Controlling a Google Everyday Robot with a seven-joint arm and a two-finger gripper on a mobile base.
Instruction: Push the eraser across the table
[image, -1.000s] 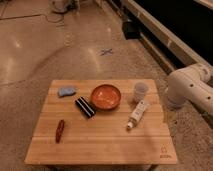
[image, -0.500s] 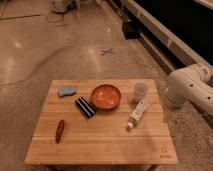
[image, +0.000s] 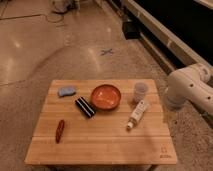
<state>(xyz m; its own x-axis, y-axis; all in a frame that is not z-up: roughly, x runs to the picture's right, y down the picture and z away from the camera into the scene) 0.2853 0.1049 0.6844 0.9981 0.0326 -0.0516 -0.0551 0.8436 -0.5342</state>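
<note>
The eraser (image: 85, 107), a small black block with a pale stripe, lies on the light-wood table (image: 100, 140), just left of an orange bowl (image: 106, 96). A white robot arm (image: 192, 90) shows at the right edge, beside the table's right side. The gripper itself is out of view; only the arm's bulky white segments show.
A pale blue pad (image: 66, 91) lies at the table's back left. A red stick (image: 59, 130) lies at the front left. A small clear cup (image: 140, 90) and a white tube (image: 137, 114) sit right of the bowl. Shiny speckled floor surrounds the table; a dark wall runs behind.
</note>
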